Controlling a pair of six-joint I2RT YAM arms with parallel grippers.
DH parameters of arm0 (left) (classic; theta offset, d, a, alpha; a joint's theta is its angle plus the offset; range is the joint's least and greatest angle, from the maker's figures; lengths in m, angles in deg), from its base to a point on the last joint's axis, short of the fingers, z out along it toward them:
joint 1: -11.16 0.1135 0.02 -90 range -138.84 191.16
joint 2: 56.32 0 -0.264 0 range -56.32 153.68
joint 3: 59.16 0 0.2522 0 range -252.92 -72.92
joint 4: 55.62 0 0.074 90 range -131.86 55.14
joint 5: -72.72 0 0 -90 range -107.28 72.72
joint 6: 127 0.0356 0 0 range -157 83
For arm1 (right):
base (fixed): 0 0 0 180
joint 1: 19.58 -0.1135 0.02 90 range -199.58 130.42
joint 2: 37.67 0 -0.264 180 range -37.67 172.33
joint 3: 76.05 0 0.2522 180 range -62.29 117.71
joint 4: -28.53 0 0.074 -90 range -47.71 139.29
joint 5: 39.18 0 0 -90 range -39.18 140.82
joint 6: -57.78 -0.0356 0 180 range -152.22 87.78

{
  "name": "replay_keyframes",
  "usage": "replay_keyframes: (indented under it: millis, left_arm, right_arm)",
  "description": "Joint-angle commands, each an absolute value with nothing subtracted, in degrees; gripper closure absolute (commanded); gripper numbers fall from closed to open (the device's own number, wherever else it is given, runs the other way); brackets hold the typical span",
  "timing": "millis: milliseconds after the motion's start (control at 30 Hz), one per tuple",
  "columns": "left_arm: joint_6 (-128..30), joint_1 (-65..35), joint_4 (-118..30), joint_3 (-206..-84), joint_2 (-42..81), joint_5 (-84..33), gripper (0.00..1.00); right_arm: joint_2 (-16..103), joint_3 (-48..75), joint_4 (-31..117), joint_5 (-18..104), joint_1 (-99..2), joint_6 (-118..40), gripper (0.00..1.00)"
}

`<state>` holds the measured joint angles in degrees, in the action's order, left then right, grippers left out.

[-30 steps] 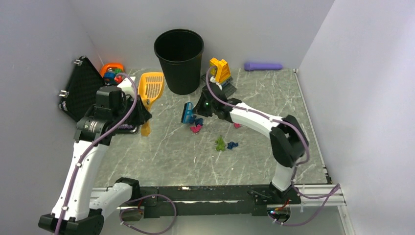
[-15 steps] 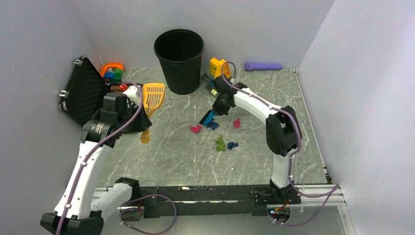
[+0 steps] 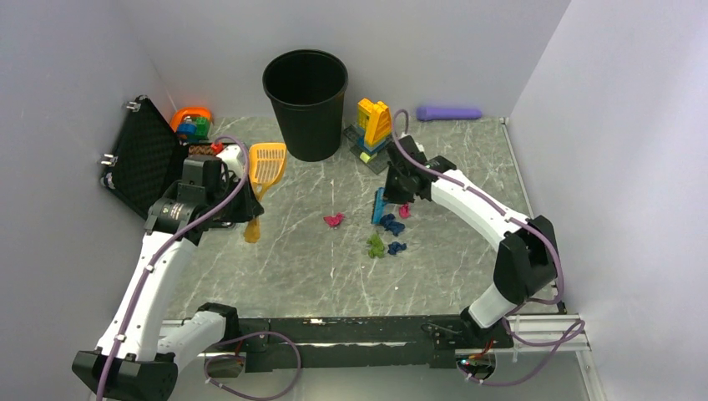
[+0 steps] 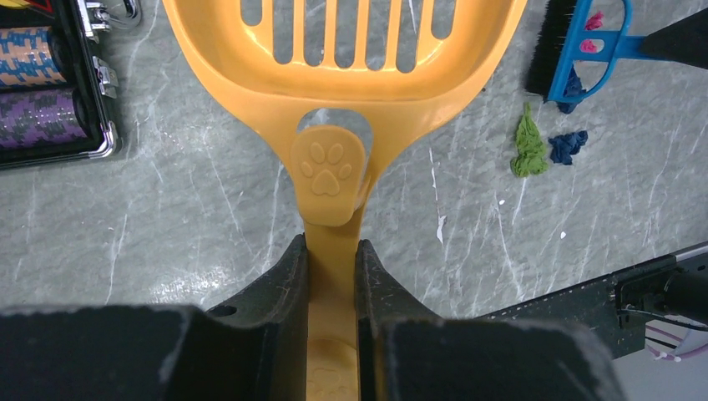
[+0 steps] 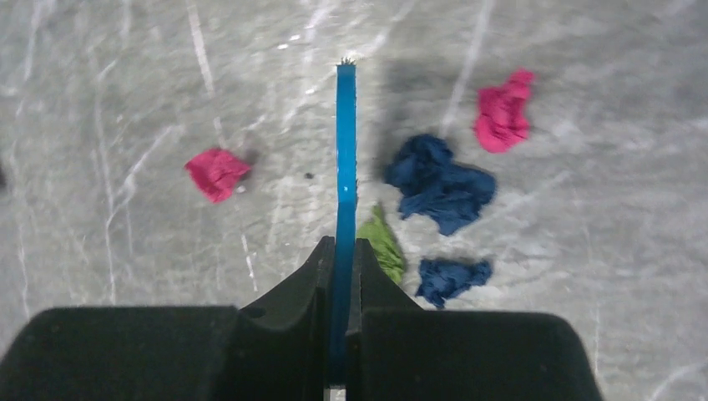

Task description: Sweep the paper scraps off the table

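Far left on the table [image 3: 284, 267]: clamps, with the left gripper [image 4: 332, 255], narrowly on the handle of the orange slotted scoop [image 4: 342, 75], jaws pressed to both sides of the stem. Points the scoop's mouth away from the arm bases, its pan just beside the foot of the black bin [image 3: 305, 100] and well left of the scraps. Cannot tell whether the pan touches the marble.

Middle: finds the paper scraps [image 3: 377, 244] loose on the open surface, with a lone pink wad [image 3: 334, 220] on the left, then green, two dark blue and a second pink wad [image 3: 404, 210] bunched to the right.

Right: pinches, with the right gripper [image 5: 341, 251], fully closed on the blue hand brush [image 5: 345, 142], held edge-on with its long axis running straight out from the fingers. Stands the brush between the lone pink wad on its left and the bunch on its right, with the larger blue wad just beside it.

Judged: calls for a leftward stroke, across the brush's long axis, to drive the bunch toward the scoop. Puts the right arm far nearer the scraps than the left. Risks a gap at the scoop unless brought in and turned to face the pile.
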<state>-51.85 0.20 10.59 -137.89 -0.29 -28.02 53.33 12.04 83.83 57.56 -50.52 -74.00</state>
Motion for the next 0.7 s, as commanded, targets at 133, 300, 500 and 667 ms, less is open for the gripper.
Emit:
replay_keyframes:
  millis: [133,300,500,667]
  left_arm:
    - [-52.65,0.26,7.95,-136.89,-1.12,-28.64,1.00]
    - [-52.23,0.24,8.67,-137.05,-1.32,-27.64,1.00]
    - [-51.81,0.22,9.17,-137.35,-1.46,-27.42,1.00]
    - [-52.11,0.18,8.15,-136.67,-0.94,-28.64,1.00]
  right_arm:
    - [52.92,13.83,67.53,44.72,-57.59,-64.50,1.00]
    - [58.47,19.12,67.53,43.91,-59.39,-66.49,1.00]
    - [66.91,24.79,73.45,45.01,-59.43,-68.57,1.00]
    - [72.75,30.61,86.09,56.47,-59.37,-72.45,1.00]
